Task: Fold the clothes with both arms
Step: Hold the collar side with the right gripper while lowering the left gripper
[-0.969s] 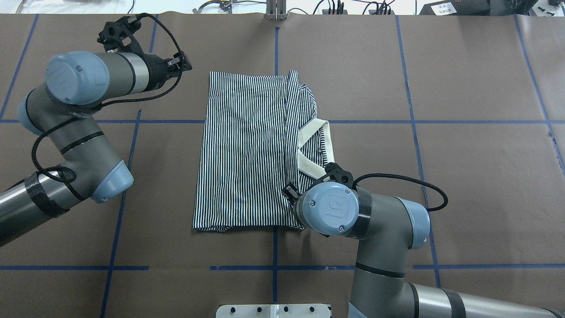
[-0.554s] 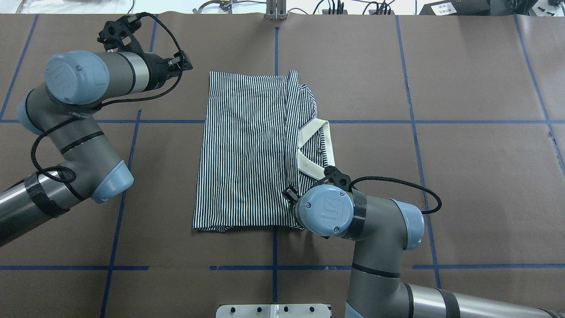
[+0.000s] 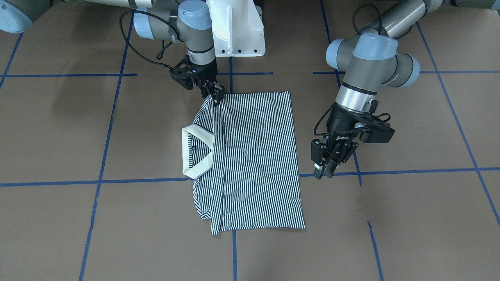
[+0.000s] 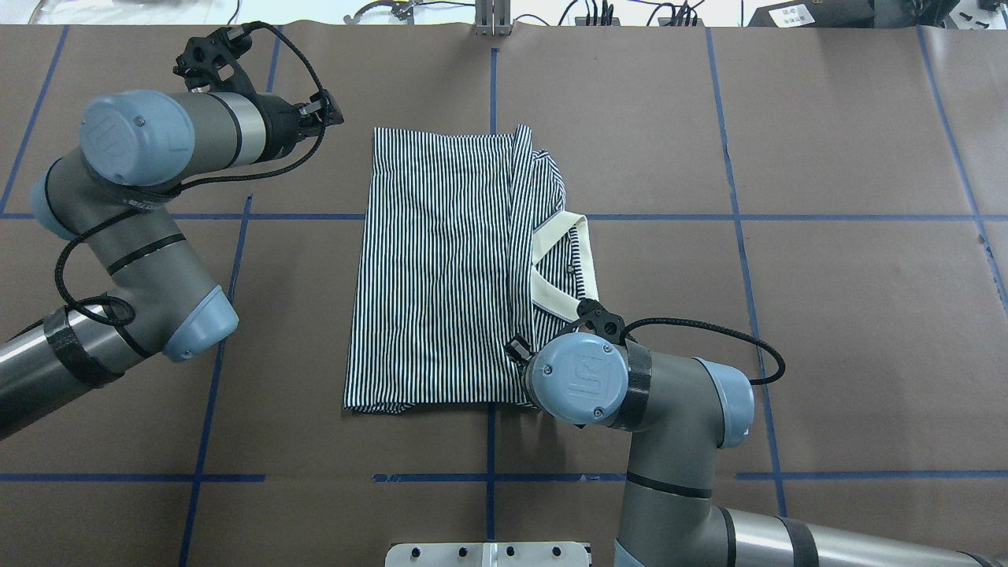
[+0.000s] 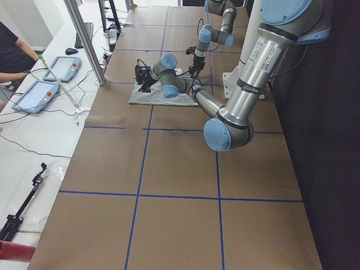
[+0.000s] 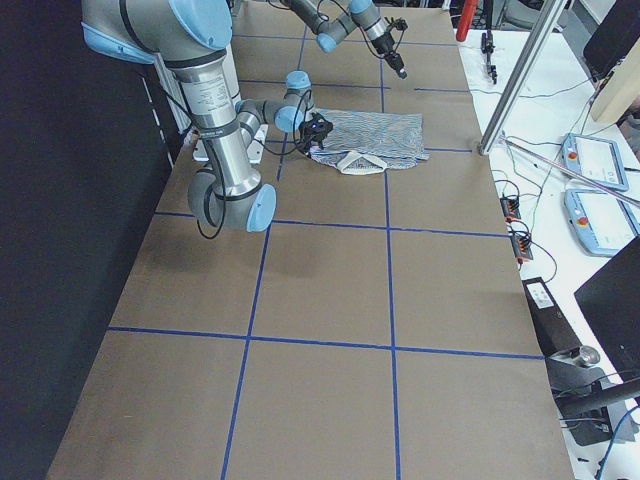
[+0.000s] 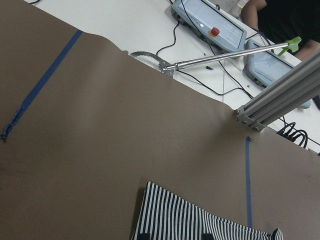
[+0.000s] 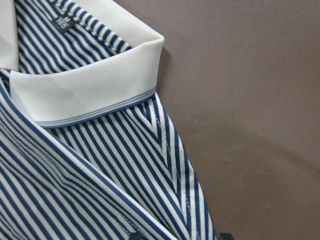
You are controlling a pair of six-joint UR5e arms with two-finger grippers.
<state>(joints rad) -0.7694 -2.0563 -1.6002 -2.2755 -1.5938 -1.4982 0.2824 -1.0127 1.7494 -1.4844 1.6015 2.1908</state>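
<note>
The striped polo shirt (image 4: 441, 268) is laid flat on the brown bench (image 4: 827, 331), about halfway between the bench's left and right ends and straight out from the robot's base. Its sides are already folded in, so a nearly square shape is made. The cream collar (image 8: 85, 92) is pointed toward the bench's right end and the hem toward the left end.

The step in hand is judged to be taking hold of the shirt for the next fold. The right arm (image 4: 579, 378) is held low over the shirt corner beside the collar, on the side nearest the robot's edge of the bench. In the right wrist view the right jaws are seen parted, with the shirt's striped edge lying between the two tips. Nothing is squeezed yet. The left arm (image 4: 134, 138) is held above the bench, just beside the hem corner nearest the far edge. The left jaws are parted too, and nothing is held in them.

Next, the right jaws probably need to be closed on the cloth edge, with every layer caught. The left jaws need to be lowered onto the hem corner and closed as well. Care is needed so that the folded sides are not pulled open
</note>
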